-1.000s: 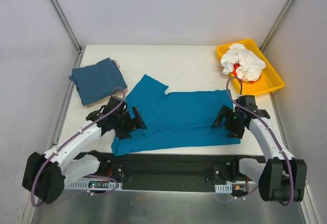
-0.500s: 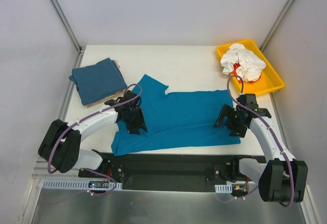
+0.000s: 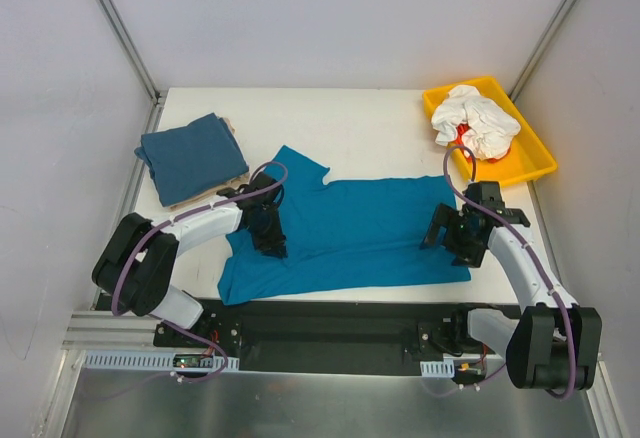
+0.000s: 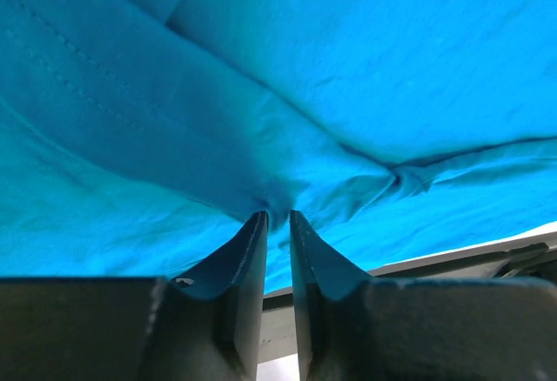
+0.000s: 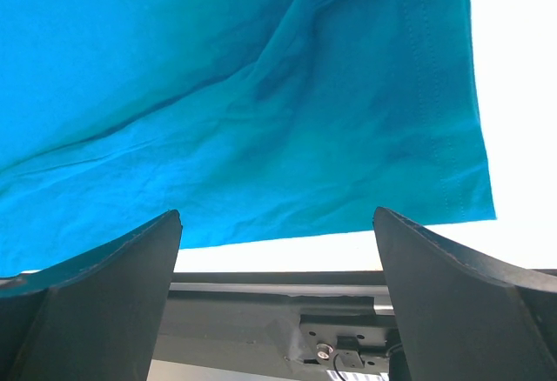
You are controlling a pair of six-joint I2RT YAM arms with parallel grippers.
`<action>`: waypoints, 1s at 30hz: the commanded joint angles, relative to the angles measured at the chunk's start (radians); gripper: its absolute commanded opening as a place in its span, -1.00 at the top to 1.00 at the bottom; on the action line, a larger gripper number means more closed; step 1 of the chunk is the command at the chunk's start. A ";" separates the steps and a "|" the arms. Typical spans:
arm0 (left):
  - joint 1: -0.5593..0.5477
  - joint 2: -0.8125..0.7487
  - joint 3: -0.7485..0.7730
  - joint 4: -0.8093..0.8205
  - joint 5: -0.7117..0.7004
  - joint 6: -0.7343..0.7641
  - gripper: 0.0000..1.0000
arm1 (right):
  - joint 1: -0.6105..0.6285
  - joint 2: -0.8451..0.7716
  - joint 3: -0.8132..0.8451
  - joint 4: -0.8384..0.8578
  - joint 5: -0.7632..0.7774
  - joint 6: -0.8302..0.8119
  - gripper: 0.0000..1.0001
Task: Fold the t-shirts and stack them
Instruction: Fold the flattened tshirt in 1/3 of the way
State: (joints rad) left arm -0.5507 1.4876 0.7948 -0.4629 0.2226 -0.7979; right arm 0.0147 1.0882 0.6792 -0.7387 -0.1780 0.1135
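While unclear from above, left pincer [image 4: 277,217] clenched on teal t-shirt [image 4: 348,68]; right pincer [image 5: 277,214] released

Slate-blue t-shirt [image 3: 190,158] covers most of beige t-shirt [image 3: 240,166].

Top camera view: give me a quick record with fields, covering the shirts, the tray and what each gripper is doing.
spread shirt: teal shirt, laid out in the middle, wrinkled
left gripper: pinching a fold of the teal shirt
right gripper: open over the shirt's corner
stack: dark blue shirt, folded, far left
tray: yellow, holds crumpled white cloth
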 commanded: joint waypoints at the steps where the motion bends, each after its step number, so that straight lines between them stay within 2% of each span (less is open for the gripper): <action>1: -0.008 -0.001 0.037 0.006 -0.035 0.017 0.74 | -0.002 0.010 0.037 -0.013 0.025 -0.020 -0.93; 5: -0.009 0.002 0.038 0.006 -0.032 0.028 1.00 | -0.001 0.015 0.039 -0.007 0.025 -0.020 -0.93; 19: -0.017 0.011 0.073 0.015 -0.019 0.052 1.00 | -0.001 0.044 0.040 0.015 0.017 -0.035 -0.93; 30: -0.018 0.102 0.193 0.015 -0.009 0.115 1.00 | -0.002 0.061 0.049 0.024 0.006 -0.067 -0.93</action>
State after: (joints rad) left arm -0.5625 1.5715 0.9268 -0.4454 0.2089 -0.7349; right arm 0.0147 1.1542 0.6910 -0.7212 -0.1650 0.0692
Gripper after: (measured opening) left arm 0.006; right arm 0.965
